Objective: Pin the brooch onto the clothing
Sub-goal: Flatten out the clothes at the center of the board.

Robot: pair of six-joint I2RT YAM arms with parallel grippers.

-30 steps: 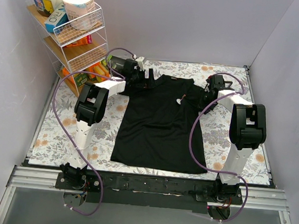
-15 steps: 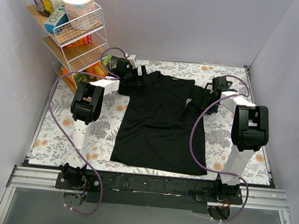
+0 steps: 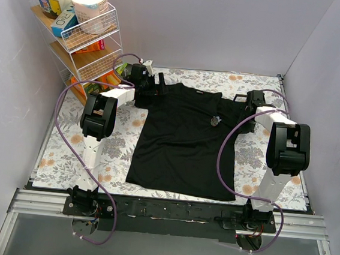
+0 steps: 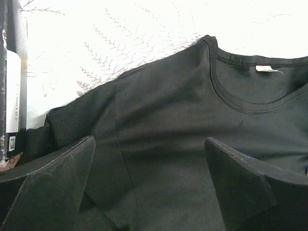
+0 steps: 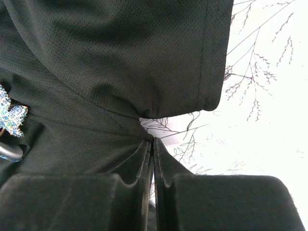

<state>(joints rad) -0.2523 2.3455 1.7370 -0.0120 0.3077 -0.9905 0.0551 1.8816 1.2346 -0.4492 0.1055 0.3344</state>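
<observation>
Grey walls [image 3: 227,30] enclose a floral-print bench [image 3: 65,147] where the black T-shirt [image 3: 180,146] lies flat, the brooch [image 3: 213,121] on its chest toward the right arm's side. The left gripper [image 4: 149,144] hovers beside the collar [image 4: 231,96], fingers spread wide. The right gripper [image 5: 153,142] has its fingers pressed together at the shirt's underarm edge.

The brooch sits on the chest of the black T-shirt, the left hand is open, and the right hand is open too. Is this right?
Not fully. The right hand is shut: the right wrist view shows its fingers pressed together by the sleeve of the T-shirt. The brooch does sit on the chest, and the left hand is open.
</observation>
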